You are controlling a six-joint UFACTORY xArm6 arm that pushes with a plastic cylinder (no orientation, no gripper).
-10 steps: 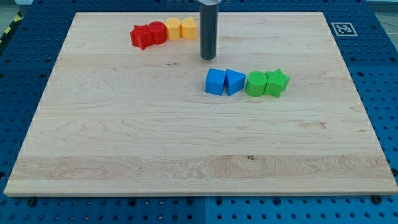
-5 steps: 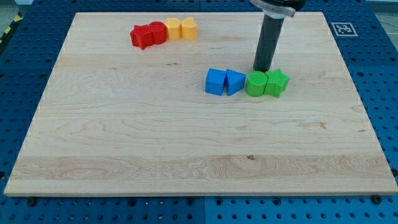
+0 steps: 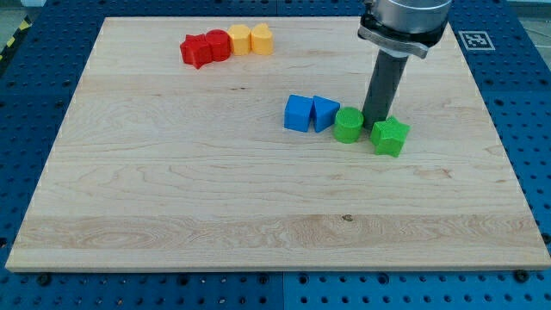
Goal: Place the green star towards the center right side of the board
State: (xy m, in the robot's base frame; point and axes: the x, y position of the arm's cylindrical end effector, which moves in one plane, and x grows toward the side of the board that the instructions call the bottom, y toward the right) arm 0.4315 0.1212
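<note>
The green star (image 3: pixel 390 136) lies right of the board's middle, a little above the mid-height. My tip (image 3: pixel 375 120) is at its upper left corner, between it and the round green block (image 3: pixel 349 125), touching or nearly touching both. The two green blocks now stand slightly apart. The rod rises from the tip to the view's top.
Two blue blocks (image 3: pixel 299 113) (image 3: pixel 325 113) sit side by side just left of the round green block. Two red blocks (image 3: pixel 205 47) and two yellow blocks (image 3: pixel 250 39) form a row near the top edge of the wooden board (image 3: pixel 172 198).
My tip moved right from the top centre and then down between the two green blocks. The green star slid down and right; the round green block shifted slightly left and down.
</note>
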